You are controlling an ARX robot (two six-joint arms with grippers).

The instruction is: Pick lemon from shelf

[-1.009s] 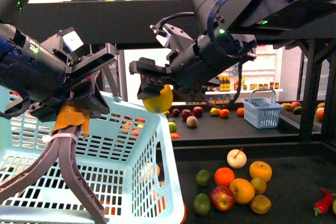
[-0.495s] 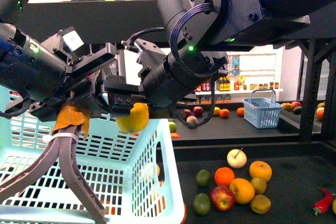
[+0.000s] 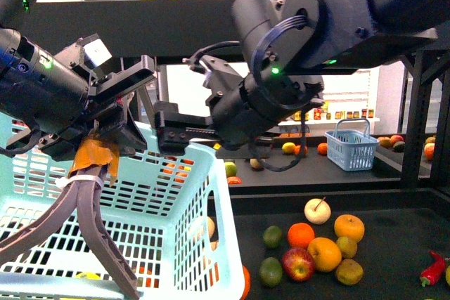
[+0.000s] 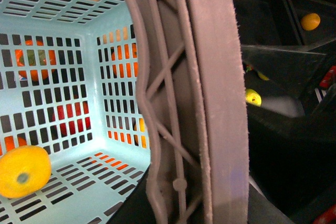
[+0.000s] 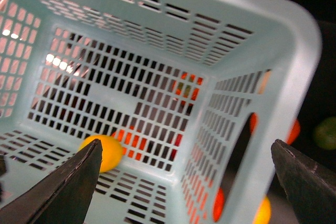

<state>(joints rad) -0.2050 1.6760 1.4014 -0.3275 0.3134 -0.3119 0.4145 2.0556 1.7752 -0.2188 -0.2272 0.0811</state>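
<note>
When checking right gripper (image 3: 171, 135), note fingers spread wide, nothing between them, position above rim of light-blue basket (image 3: 176, 209). Locate lemon (image 5: 102, 152) inside that basket, resting on slatted floor near one wall, off shelf (image 3: 365, 200). Verify left gripper (image 3: 98, 152) clamped narrow on grey basket handle (image 3: 88, 223), with orange wrap at grip point. Observe mixed fruit pile (image 3: 320, 247) on lower shelf tier, beside basket. Observe small blue basket (image 3: 351, 149) on tier behind.

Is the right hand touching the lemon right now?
Apart. The right wrist view shows the lemon lying at the bottom of the basket, well below the open, empty right hand.
</note>
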